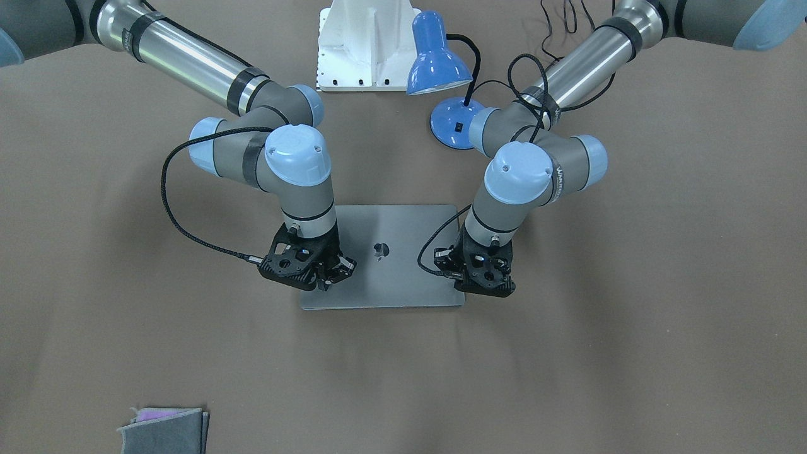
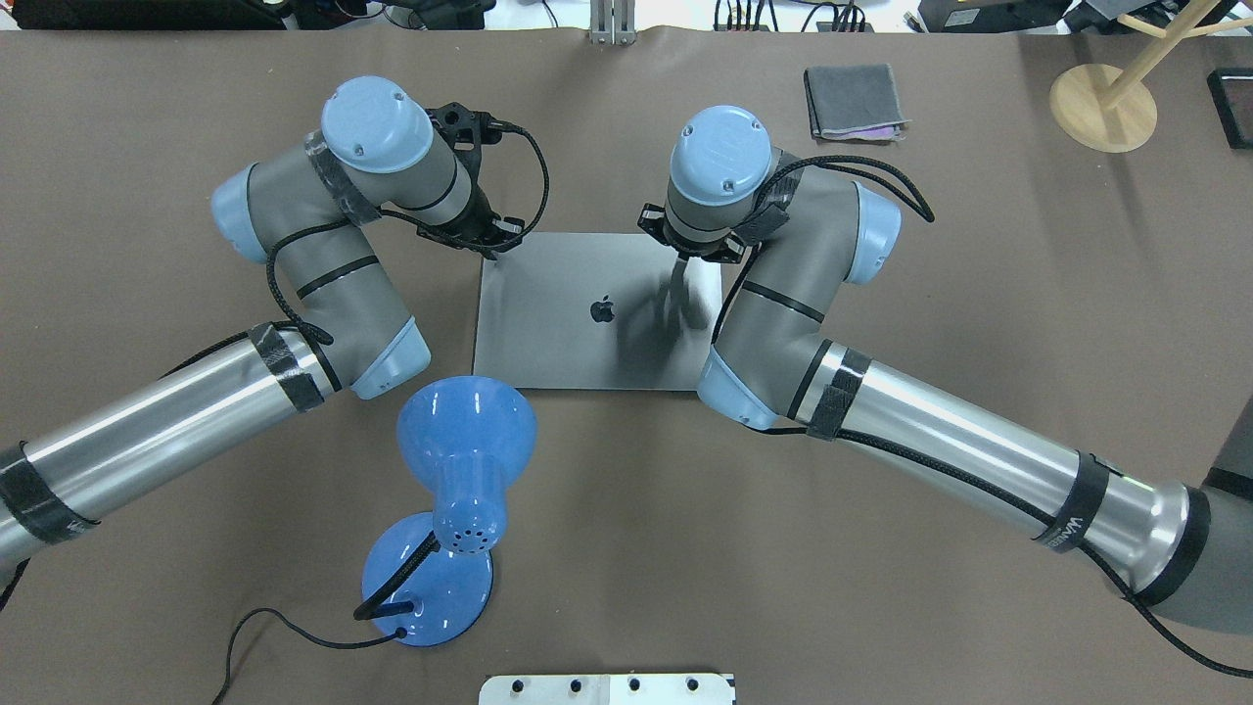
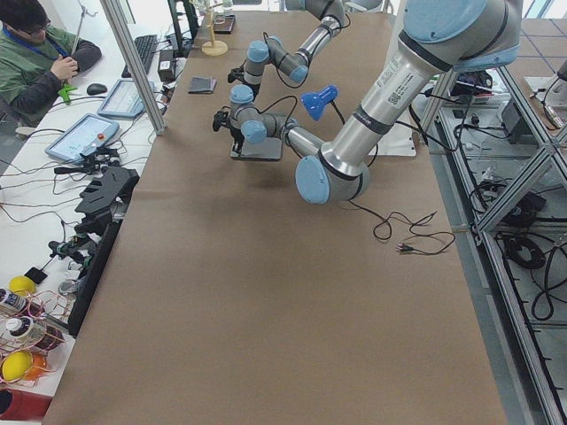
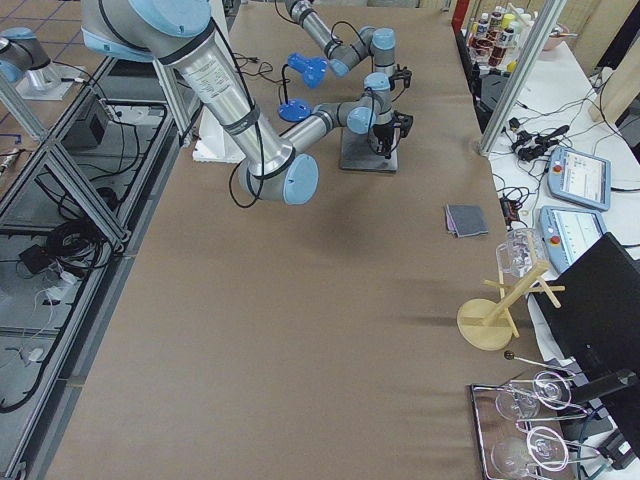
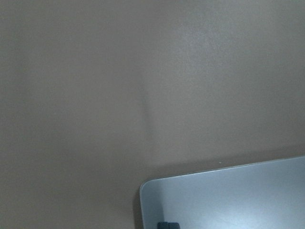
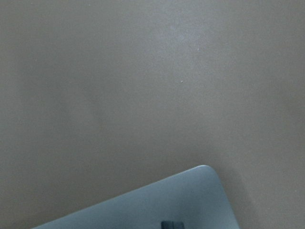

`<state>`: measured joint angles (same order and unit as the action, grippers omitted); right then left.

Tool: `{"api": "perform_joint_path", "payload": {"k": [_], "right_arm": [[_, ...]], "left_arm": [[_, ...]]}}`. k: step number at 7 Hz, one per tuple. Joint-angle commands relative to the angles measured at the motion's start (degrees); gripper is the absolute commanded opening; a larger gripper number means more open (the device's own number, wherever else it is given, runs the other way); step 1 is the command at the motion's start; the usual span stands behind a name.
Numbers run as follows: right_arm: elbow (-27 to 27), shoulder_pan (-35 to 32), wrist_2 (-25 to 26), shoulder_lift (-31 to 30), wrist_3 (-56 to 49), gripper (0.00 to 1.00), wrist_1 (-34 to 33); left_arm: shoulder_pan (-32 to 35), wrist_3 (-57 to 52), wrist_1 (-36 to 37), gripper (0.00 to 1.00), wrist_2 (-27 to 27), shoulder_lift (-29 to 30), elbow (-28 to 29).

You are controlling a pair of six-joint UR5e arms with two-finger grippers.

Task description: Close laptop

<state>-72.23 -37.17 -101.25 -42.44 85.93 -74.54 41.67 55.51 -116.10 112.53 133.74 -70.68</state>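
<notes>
Grey metal, the one laptop (image 2: 568, 343) lies shut flat mid-table, two grippers, left (image 2: 492, 245) and right (image 2: 682, 269), fingers seemingly pinched together, over its two far corners, one blue lamp (image 2: 468, 431) beside.

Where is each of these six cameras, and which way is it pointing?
Front-facing: across the table, facing the robot, looking down; both arms over the laptop.
Overhead: behind the robot, looking forward and down; both arms, blue lamp.
Exterior left: table's end, looking along it; left arm near.
Exterior right: opposite end; right arm near.
Left wrist: down on one lid corner; almost no body.
Right wrist: likewise, another corner.
All six share the laptop.
</notes>
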Motion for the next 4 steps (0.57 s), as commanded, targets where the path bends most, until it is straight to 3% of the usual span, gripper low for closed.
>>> {"api": "perform_joint_path", "payload": {"k": [1, 2, 3, 4], "right_arm": [[-1.85, -3.06, -2.71, -0.27, 0.02, 0.00, -0.34], [-4.47, -7.53, -9.86, -2.36, -2.67, 0.34, -0.61], [-10.68, -8.70, -10.37, -8.47, -6.70, 0.99, -0.61], [-17.70, -10.80, -11.68, -15.15, -10.22, 1.00, -1.13]], "left_arm": [[1.65, -0.14, 0.35, 0.04, 0.84, 0.12, -1.64], [4.18, -2.93, 0.79, 0.62, 6.15, 0.12, -2.27], [6.56, -5.04, 1.57, 0.98, 9.86, -1.62, -4.45], [8.76, -5.58, 4.19, 0.98, 12.16, -4.60, -8.91]]}}
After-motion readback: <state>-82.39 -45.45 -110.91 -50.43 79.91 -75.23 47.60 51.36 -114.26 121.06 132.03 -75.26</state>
